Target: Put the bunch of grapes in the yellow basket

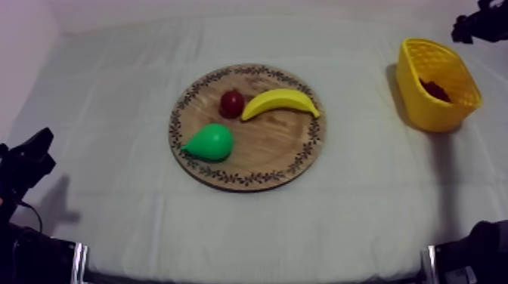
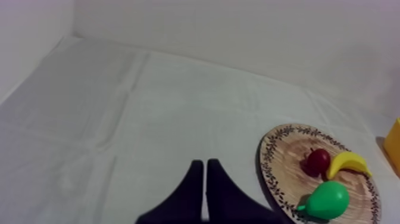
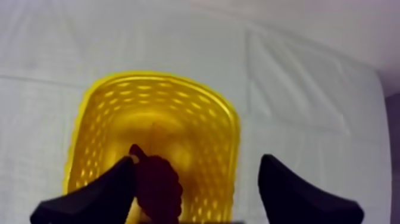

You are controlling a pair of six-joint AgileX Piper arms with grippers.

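Note:
The dark bunch of grapes (image 1: 437, 91) lies inside the yellow basket (image 1: 420, 106) at the table's right. My right gripper (image 1: 475, 26) hangs above and behind the basket. In the right wrist view that gripper (image 3: 197, 159) is open over the basket (image 3: 233, 128), and the grapes (image 3: 158, 186) lie on the basket floor close by one finger, not held. My left gripper (image 1: 33, 154) rests low at the left edge; its fingers (image 2: 205, 164) lie together as a narrow wedge, shut on nothing.
The round wooden board (image 1: 276, 147) sits mid-table with a green pear (image 1: 210, 142), a banana (image 1: 280, 101) and a small red fruit (image 1: 231, 103) on it. From the left wrist the board (image 2: 284, 156) lies off beside the fingers.

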